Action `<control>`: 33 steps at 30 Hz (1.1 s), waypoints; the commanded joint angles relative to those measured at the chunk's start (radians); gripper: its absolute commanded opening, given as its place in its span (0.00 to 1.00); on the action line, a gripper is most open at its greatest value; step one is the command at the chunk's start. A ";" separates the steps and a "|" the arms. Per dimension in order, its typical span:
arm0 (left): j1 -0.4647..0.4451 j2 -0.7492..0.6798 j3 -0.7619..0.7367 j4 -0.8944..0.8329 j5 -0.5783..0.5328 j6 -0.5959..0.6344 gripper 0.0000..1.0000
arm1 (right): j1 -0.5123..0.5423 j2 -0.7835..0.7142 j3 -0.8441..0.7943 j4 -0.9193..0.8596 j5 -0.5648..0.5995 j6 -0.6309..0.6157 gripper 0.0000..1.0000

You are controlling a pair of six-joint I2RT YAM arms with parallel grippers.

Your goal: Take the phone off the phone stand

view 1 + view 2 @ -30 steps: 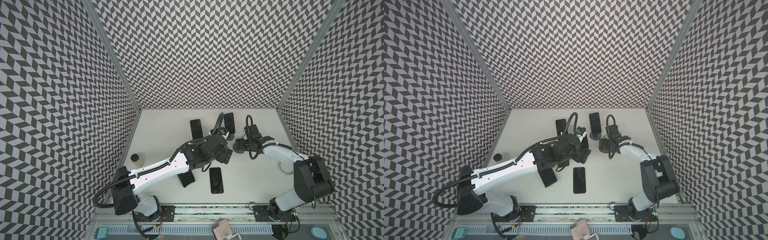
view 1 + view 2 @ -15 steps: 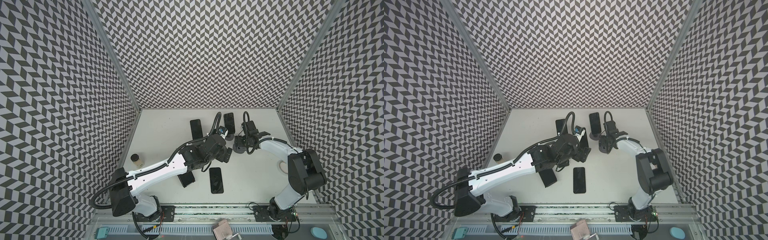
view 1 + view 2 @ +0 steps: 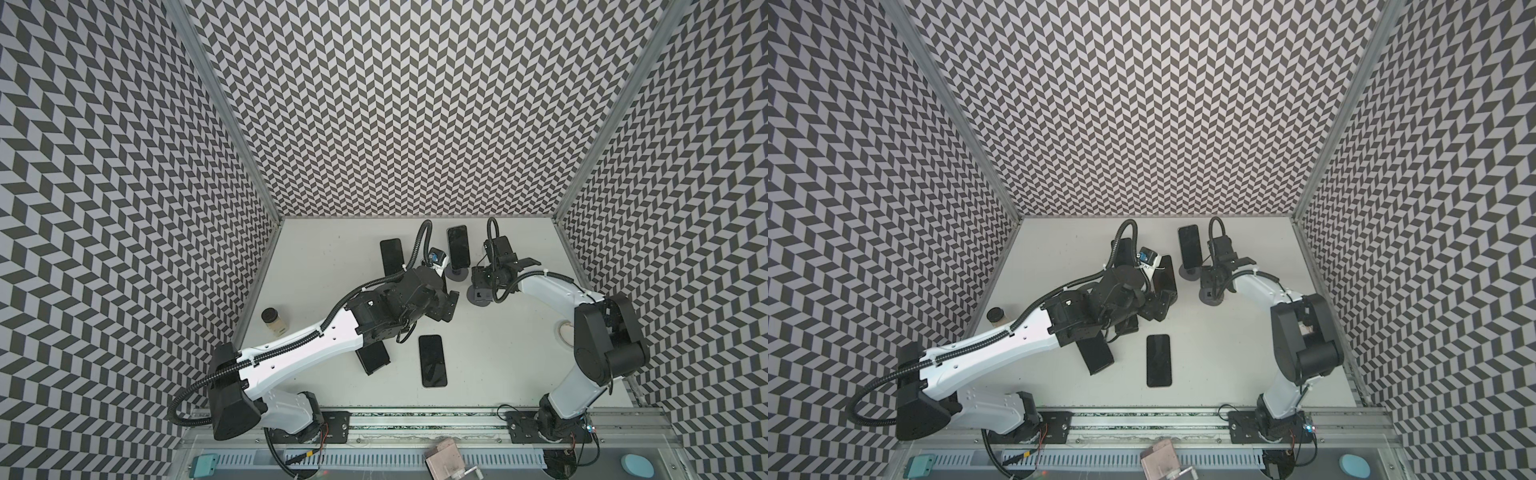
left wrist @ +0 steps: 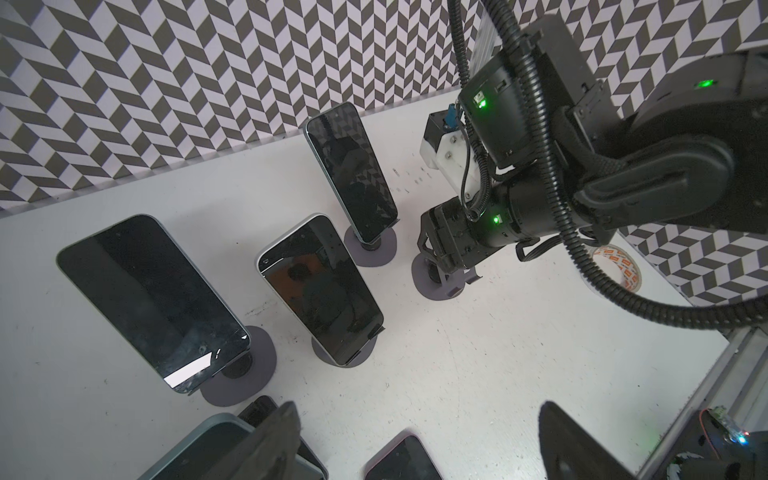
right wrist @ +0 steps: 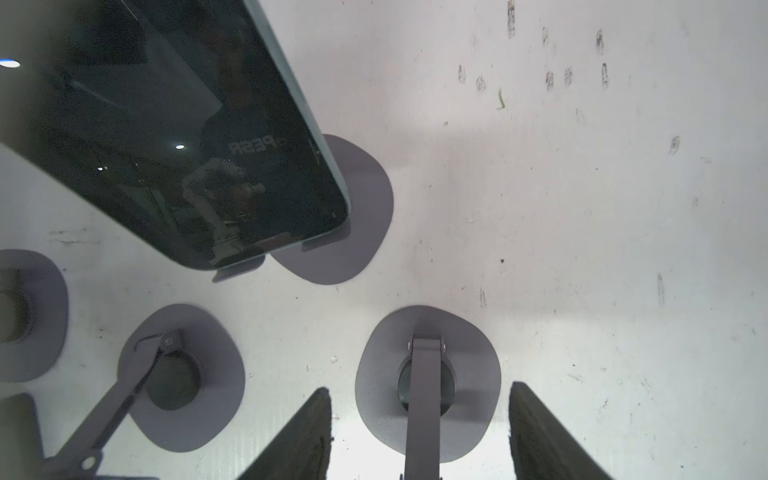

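1. Right wrist view: my right claw [image 5: 419, 390] is released. Its jaws stand apart astride the thin arm of a bare grey round-footed metal stand [image 5: 424, 419], with a gap on each side, so it grips nothing.
2. The task's thing, the black glass phone with a pale teal rim [image 5: 187, 137], leans back in its own grey round-footed phone stand [image 5: 365, 208]. That stand is just beside the bare one, and the phone's lower edge rests in the cradle lip.
3. My left claw [image 4: 419, 407] is also released, jaws wide, with nothing between them.
4. I judge the step in hand to be handling the bare stand between my right jaws.
   - To take the phone after that, I would move off the bare stand and pinch the phone by its long edges above the lip.
   - I would lift along the lean of the backrest so the lip does not snag.
   - The foot looks light and may tip or drag, so steadying it would help.
5. Holders: the left wrist view shows two more stands carrying dark phones, a large near phone [image 4: 153, 299] and a middle phone [image 4: 320, 286]. The stand with a leaning arm [image 5: 124, 395] holds the middle phone.
6. On the white surface [image 3: 519, 374], a flat black phone [image 3: 432, 359] lies loose. Another dark phone [image 3: 372, 357] is partly under my left arm. I cannot tell what the small tan jar with a dark lid [image 3: 272, 322] holds.
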 commanded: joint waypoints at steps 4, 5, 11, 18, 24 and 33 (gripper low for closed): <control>0.012 -0.031 -0.008 -0.012 -0.027 0.004 0.90 | -0.018 0.018 0.035 0.008 0.007 -0.026 0.63; 0.013 -0.034 -0.009 -0.013 -0.028 0.006 0.90 | -0.019 0.018 0.038 0.006 0.007 -0.026 0.63; 0.019 -0.050 -0.027 -0.010 -0.028 0.005 0.90 | -0.031 0.020 0.043 0.004 0.011 -0.029 0.62; 0.026 -0.065 -0.040 -0.008 -0.024 0.007 0.90 | -0.050 0.035 0.057 -0.007 -0.002 -0.038 0.61; 0.033 -0.076 -0.044 -0.010 -0.020 0.022 0.91 | -0.089 0.041 0.066 0.001 -0.022 -0.040 0.60; 0.041 -0.082 -0.046 -0.005 -0.008 0.024 0.91 | -0.157 0.081 0.100 0.027 -0.022 -0.032 0.59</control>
